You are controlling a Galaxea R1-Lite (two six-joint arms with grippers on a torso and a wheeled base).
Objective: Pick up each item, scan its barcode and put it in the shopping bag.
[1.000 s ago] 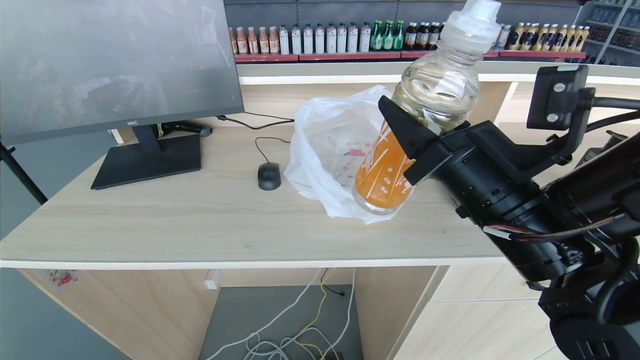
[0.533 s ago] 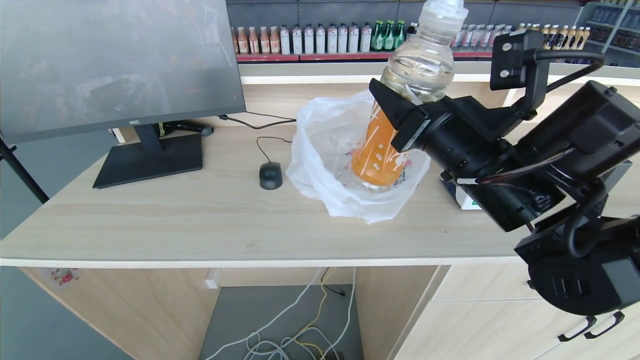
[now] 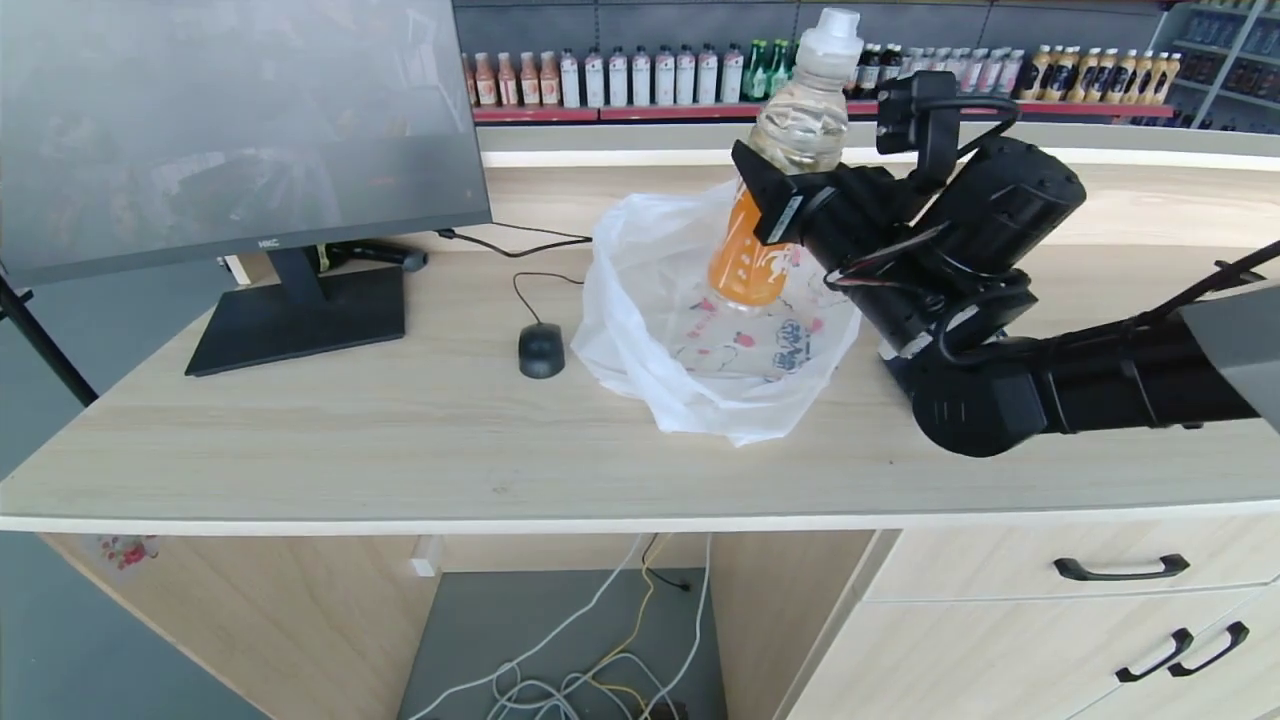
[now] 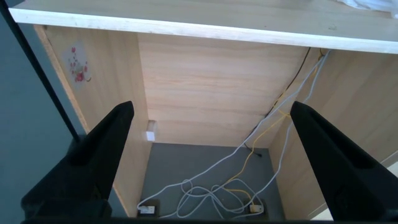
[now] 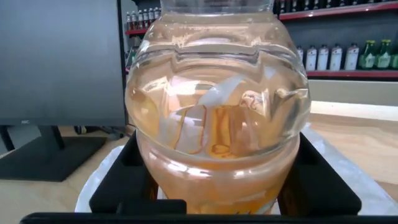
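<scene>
My right gripper [image 3: 770,205] is shut on a clear plastic bottle [image 3: 778,170] with an orange label and a white cap. The bottle stands nearly upright above the open mouth of the white shopping bag [image 3: 640,330], which sits on the wooden counter [image 3: 400,430]. Up close in the right wrist view the bottle [image 5: 217,118] sits between the black fingers [image 5: 323,180], with the bag [image 5: 348,180] below it. My left gripper [image 4: 211,162] is open, in front of the counter's front edge, facing the space under the counter.
A monitor [image 3: 230,130] on a black stand occupies the counter's left, with a mouse [image 3: 541,350] beside the bag. Shelves of bottles [image 3: 640,75] line the back wall. Loose cables [image 3: 590,660] lie on the floor under the counter. Drawers [image 3: 1120,570] are at lower right.
My right arm has carried the bottle away from the camera and left, from in front of the bag to above its mouth, bringing it more upright.
</scene>
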